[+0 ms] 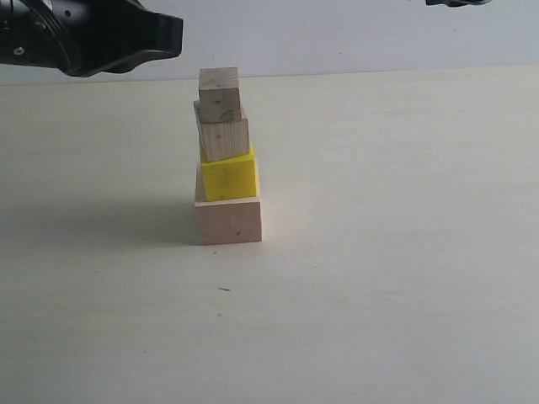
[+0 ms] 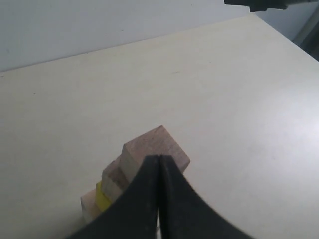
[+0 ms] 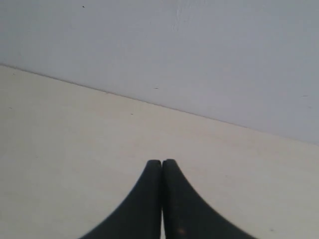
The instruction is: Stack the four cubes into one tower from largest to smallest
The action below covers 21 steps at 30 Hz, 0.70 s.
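Note:
The tower stands mid-table: a large pale wood cube (image 1: pixel 228 220) at the bottom, a bright yellow cube (image 1: pixel 229 176) on it, then a small wood cube (image 1: pixel 222 132) and a slightly smaller one (image 1: pixel 219 87) on top, each a bit skewed. My left gripper (image 1: pixel 173 35) hovers up and to the left of the top cube, apart from it, shut and empty. In the left wrist view its shut tips (image 2: pixel 158 158) sit over the top cube (image 2: pixel 164 144), with the yellow cube (image 2: pixel 102 199) peeking below. The right gripper (image 3: pixel 162 162) is shut over bare table; only a dark sliver (image 1: pixel 459 2) shows at the top edge.
A pale wall (image 1: pixel 337 34) rises behind the cream table's far edge (image 1: pixel 379 71). A small dark speck (image 1: pixel 223 289) lies in front of the tower.

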Tool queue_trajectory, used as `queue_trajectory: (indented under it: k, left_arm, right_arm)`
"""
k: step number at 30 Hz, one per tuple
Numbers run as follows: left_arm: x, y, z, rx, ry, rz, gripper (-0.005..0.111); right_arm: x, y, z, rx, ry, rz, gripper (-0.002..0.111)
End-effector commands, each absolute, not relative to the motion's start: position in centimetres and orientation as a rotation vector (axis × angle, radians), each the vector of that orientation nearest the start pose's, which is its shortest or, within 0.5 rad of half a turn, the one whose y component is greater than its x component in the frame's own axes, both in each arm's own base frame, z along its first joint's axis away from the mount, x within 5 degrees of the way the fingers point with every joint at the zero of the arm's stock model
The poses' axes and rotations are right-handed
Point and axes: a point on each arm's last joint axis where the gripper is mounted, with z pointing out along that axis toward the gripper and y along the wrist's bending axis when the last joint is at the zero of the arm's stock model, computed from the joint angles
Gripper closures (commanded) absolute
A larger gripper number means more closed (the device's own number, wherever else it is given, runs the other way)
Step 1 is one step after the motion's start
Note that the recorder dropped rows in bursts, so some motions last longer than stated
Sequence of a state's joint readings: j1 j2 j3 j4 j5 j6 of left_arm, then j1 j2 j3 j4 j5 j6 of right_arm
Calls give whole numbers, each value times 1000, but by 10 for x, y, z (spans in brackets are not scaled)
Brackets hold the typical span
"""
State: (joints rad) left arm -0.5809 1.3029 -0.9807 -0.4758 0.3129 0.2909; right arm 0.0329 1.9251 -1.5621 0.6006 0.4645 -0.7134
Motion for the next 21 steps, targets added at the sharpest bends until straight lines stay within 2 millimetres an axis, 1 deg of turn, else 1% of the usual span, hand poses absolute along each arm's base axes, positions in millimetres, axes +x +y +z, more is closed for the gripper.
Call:
queue_trajectory:
  k: [1, 4, 7, 9, 10, 13, 15, 17, 19, 21]
  left_arm:
    - [236, -168, 322, 529, 2085, -582, 107]
    - [235, -162, 317, 597, 2129, -523, 107]
    - [236, -152, 307, 654, 2193, -443, 107]
    - [238, -143, 300, 661, 2233, -400, 107]
    - [239, -139, 296, 640, 2254, -392, 107]
    - [244, -122, 288, 426, 2336, -420, 107]
    - [249, -109, 283, 354, 2357, -396, 107]
    - [254, -98, 279, 297, 2377, -383, 107]
    - [260, -91, 274, 261, 2394, -384, 107]
    - [265, -91, 266, 254, 2416, -430, 107]
  right_arm:
    - [444, 45, 279, -327, 2201, 334, 108]
    - [443, 45, 280, -331, 2205, 340, 108]
    - [442, 46, 281, -333, 2209, 356, 108]
    - [440, 48, 283, -332, 2213, 383, 108]
    - [439, 48, 285, -337, 2216, 392, 108]
    - [434, 51, 292, -323, 2209, 442, 108]
    - [432, 53, 294, -333, 2218, 470, 108]
    - [430, 55, 292, -324, 2243, 516, 108]
    - [428, 58, 285, -305, 2299, 580, 108]
    - [425, 60, 279, -308, 2350, 635, 108]
